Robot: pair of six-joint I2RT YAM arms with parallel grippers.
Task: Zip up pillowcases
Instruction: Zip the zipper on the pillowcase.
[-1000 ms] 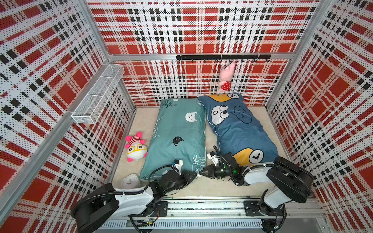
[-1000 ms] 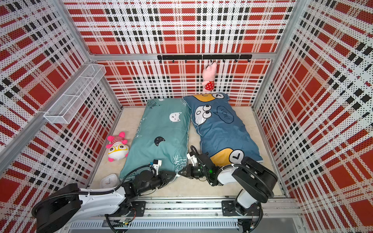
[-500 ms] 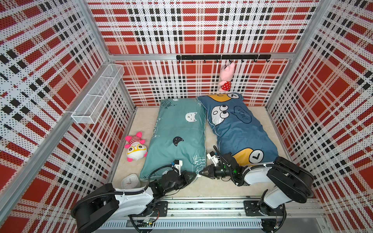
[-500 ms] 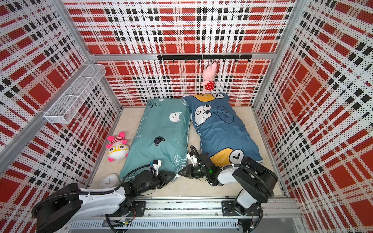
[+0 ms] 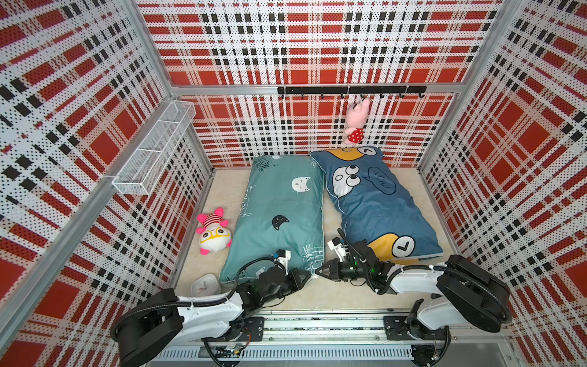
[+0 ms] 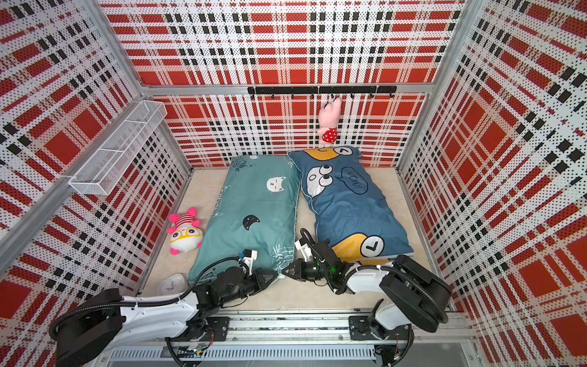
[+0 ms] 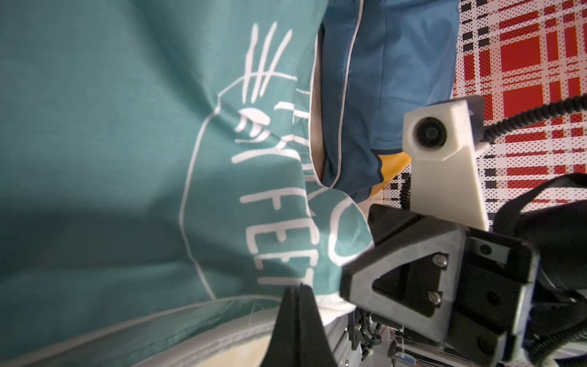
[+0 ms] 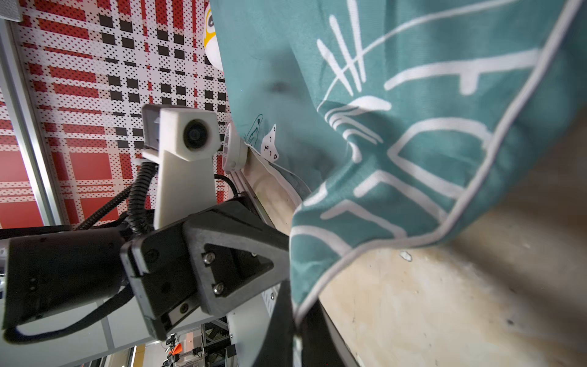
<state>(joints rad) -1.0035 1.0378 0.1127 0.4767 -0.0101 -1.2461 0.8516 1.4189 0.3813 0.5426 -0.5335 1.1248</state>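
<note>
Red plaid perforated walls [image 5: 317,47] box in a pale worktop [image 5: 333,292]. The teal pillowcase [image 5: 279,203] lies mid-frame in both top views, with the blue pillowcase [image 5: 374,203] against its right side. At the teal one's lower-right corner the right hand [image 8: 294,321] is clamped on the white-piped edge. The left hand [image 7: 298,294] is closed there too, though what it has caught is unclear. The cloth looks light, soft and limp and would likely bunch, so it is best gripped at the seam and kept taut.

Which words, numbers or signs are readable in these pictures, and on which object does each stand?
"WOW!": speech bubble on the blue pillowcase.
"MEOW": far end of the teal pillowcase.
"FEET": teal pillowcase's near corner, left wrist view; neighbouring letters folded, unreadable.
Face of the small clock: too small to read.
</note>
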